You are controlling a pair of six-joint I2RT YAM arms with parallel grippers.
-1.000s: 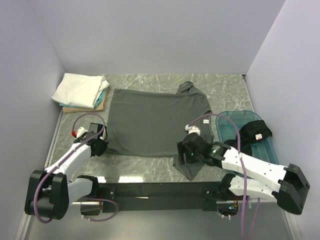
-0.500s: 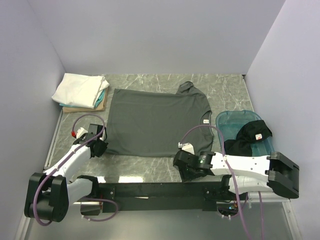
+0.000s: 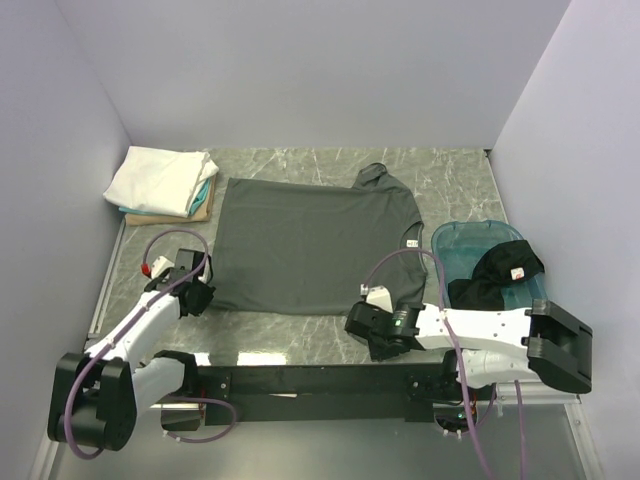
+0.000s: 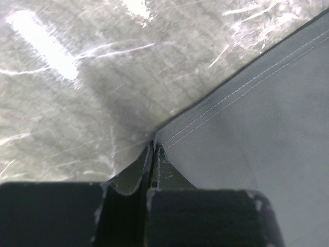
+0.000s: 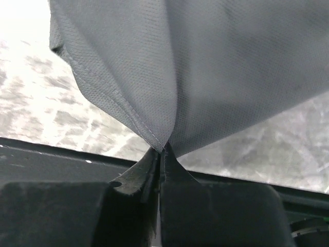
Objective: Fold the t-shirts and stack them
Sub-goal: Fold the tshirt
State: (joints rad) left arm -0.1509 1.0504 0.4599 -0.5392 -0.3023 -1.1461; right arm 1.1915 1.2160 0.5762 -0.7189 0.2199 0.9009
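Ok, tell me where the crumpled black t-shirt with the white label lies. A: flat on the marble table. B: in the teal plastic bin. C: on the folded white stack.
B: the crumpled black t-shirt sits bunched inside the teal plastic bin, over its near end.

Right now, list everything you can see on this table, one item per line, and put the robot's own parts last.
dark charcoal-grey cotton t-shirt: one, spread flat, table centre
white folded t-shirt: one, top of the stack, far left corner
teal folded t-shirt: one, edge showing under the white one
tan flat item: one, beneath that stack, kind unclear
teal plastic bin: one, right side
black t-shirt: one, bunched in the bin, white label showing
grey marble-pattern table: one, under everything
left arm: white and black, jaws shut on the grey shirt's near left corner
right arm: white and black, jaws shut on the grey shirt's near right sleeve
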